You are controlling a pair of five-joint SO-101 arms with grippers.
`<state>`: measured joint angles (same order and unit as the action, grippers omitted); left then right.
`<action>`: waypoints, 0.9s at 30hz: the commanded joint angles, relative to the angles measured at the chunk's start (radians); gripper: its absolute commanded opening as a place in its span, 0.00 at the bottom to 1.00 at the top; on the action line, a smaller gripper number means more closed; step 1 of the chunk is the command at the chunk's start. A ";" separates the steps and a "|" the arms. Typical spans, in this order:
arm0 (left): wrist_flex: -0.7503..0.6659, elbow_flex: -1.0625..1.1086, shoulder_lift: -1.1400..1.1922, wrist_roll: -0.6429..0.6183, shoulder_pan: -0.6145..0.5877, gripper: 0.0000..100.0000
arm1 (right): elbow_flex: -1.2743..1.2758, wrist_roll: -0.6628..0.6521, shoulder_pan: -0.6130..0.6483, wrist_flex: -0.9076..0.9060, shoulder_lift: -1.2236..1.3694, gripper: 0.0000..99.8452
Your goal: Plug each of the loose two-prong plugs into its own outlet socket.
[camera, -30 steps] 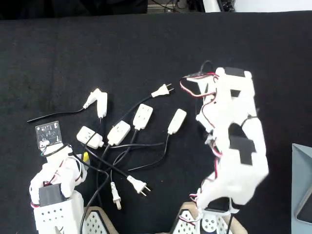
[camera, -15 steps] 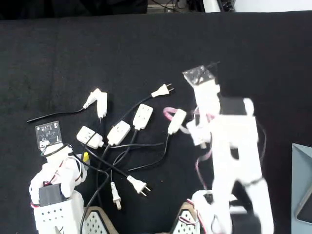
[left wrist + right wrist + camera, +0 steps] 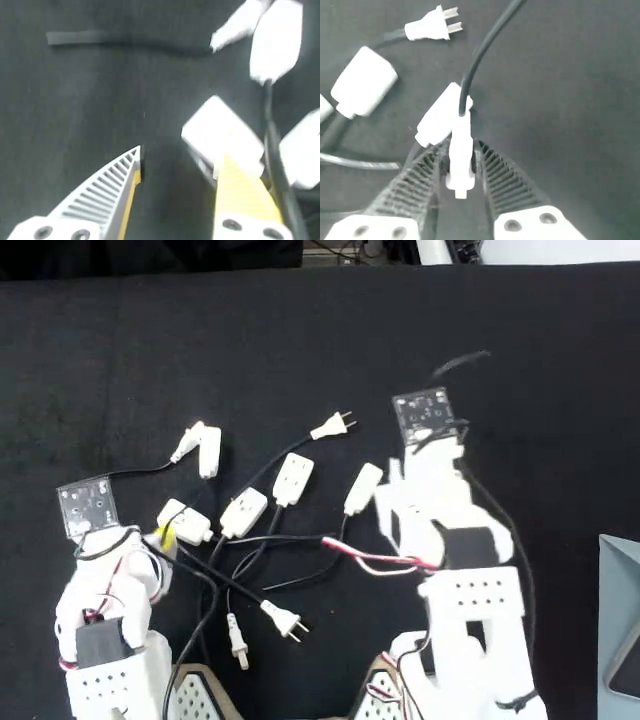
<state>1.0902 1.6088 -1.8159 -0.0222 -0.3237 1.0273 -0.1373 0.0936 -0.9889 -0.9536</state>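
Note:
Several white outlet sockets on black cables lie mid-table. My right gripper point(image 3: 388, 502) point(image 3: 457, 147) is shut on a white two-prong plug point(image 3: 460, 160), whose black cable trails away toward the back of the table. The plug sits right beside the right-most socket point(image 3: 362, 488) point(image 3: 440, 120). My left gripper point(image 3: 165, 537) point(image 3: 177, 165) is open, and its yellow finger point(image 3: 240, 190) rests at the left-most socket point(image 3: 183, 523) point(image 3: 222, 132). Loose plugs lie at the back point(image 3: 333, 425) point(image 3: 431, 27) and near the front point(image 3: 283, 619), point(image 3: 238, 640). Two more sockets point(image 3: 244, 512), point(image 3: 293, 478) lie between.
Another socket point(image 3: 208, 452) point(image 3: 277, 40) with a white plug point(image 3: 185, 445) against it lies at the back left. Black cables point(image 3: 260, 560) tangle between the arms. A grey tray point(image 3: 620, 610) stands at the right edge. The far third of the black table is bare.
The right arm swung up and to the left, bringing its plug up to the right-most socket. The left arm moved forward to the left-most socket.

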 commanded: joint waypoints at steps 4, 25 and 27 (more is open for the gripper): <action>-0.322 -0.013 -0.006 0.002 0.093 0.23 | 0.048 0.106 0.170 0.166 -0.024 0.01; -0.647 -0.013 -0.006 0.002 0.440 0.23 | 0.136 0.118 0.578 0.029 -0.647 0.01; -0.644 -0.038 -0.008 0.002 0.453 0.23 | 0.159 0.087 0.605 0.023 -0.671 0.01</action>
<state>0.4626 1.6103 -1.8159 -0.0222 0.1028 1.1776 -0.0253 0.6536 -0.9567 -1.5812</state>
